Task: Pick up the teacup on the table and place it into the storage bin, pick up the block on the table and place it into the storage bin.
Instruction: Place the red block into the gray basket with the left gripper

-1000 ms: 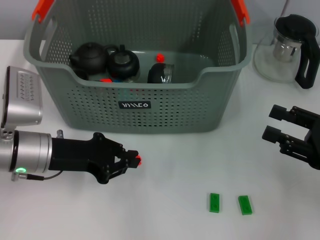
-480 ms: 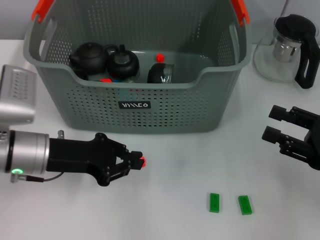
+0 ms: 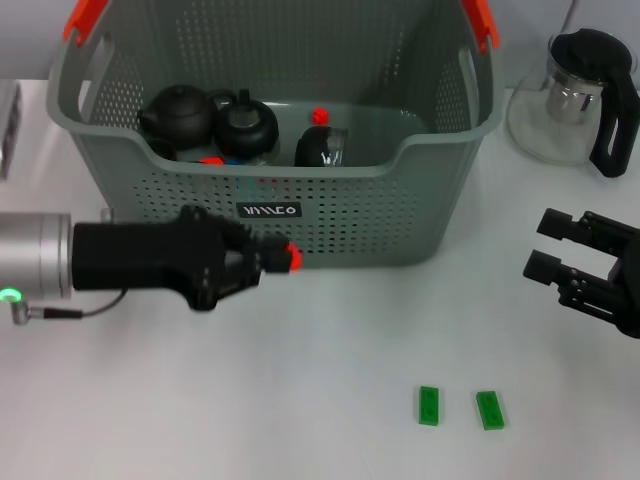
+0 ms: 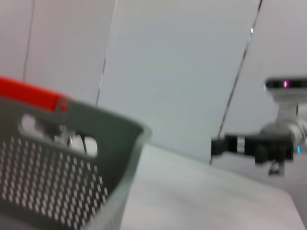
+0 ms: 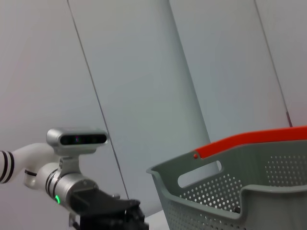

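Pinching a small red block [image 3: 291, 258] between nearly closed fingertips, left gripper [image 3: 270, 260] held above the table [image 3: 300, 400], just in front of the bin [image 3: 330, 215] near its black label [image 3: 270, 211]. Right gripper [image 3: 548, 247] parked at far right, fingers spread apart, holding nothing. Inside bin: two dark teapots [image 3: 210, 120] and a dark cup [image 3: 320, 147]. Two green blocks [image 3: 460, 407] on the table, side by side. Glass teapot [image 3: 578, 95] right of bin.
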`<state>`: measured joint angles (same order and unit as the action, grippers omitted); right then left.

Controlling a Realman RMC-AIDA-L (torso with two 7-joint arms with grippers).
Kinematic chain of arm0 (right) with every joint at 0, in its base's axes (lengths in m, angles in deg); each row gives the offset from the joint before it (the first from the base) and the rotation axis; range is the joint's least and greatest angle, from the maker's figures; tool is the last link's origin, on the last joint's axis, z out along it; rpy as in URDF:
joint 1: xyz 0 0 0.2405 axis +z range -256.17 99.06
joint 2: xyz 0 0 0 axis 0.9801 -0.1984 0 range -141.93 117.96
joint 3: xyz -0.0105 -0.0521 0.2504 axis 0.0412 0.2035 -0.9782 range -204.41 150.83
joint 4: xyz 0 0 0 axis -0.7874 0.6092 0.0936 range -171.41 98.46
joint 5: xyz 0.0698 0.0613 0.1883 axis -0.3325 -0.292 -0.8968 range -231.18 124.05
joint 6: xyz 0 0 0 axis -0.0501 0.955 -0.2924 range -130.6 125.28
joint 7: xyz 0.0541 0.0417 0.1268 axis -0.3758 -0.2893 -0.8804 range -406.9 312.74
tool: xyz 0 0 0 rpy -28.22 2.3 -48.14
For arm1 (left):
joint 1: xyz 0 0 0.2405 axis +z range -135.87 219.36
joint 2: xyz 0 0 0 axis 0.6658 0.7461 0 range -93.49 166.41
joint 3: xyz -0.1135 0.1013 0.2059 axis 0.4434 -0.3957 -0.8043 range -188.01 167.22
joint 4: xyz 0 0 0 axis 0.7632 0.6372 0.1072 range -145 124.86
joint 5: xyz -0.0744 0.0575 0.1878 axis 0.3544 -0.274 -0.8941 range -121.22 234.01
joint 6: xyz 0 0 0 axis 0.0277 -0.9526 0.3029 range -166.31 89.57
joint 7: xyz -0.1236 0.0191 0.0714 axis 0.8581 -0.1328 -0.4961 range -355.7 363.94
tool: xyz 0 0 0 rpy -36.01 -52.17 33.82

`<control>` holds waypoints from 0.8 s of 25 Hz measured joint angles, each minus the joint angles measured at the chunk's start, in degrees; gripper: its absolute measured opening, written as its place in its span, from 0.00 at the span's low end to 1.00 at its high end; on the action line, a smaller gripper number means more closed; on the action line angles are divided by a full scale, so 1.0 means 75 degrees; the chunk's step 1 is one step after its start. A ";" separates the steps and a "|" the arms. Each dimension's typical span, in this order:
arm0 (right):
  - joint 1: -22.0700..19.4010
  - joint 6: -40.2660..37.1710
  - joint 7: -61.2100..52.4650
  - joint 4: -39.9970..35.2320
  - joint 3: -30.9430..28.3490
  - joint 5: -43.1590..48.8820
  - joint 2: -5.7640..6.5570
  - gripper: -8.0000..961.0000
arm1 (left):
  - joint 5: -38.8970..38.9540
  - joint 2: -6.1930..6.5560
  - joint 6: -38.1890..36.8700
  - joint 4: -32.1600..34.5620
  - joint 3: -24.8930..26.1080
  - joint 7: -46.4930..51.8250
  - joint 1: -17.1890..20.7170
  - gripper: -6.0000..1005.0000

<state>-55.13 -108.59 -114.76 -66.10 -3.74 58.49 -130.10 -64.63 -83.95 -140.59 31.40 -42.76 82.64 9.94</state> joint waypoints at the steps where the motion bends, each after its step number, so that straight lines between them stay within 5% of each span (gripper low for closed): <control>1: 0.0005 0.0003 0.0000 0.0001 0.0003 0.0000 0.0003 0.70 | 0.0144 0.0010 -0.0018 0.0017 0.0003 0.0068 -0.0021 0.11; 11: 0.0017 0.0014 0.0000 0.0001 0.0001 -0.0011 0.0011 0.70 | 0.1368 0.0233 0.0067 0.0094 0.0095 0.0933 -0.0510 0.11; 20: 0.0017 0.0011 0.0000 0.0000 0.0002 -0.0015 0.0009 0.70 | 0.1491 0.0559 0.1579 0.0847 -0.0246 0.2965 -0.1541 0.11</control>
<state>-55.00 -108.51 -114.76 -66.10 -3.73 58.38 -130.03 -53.45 -79.76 -128.76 37.76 -44.60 104.88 -1.62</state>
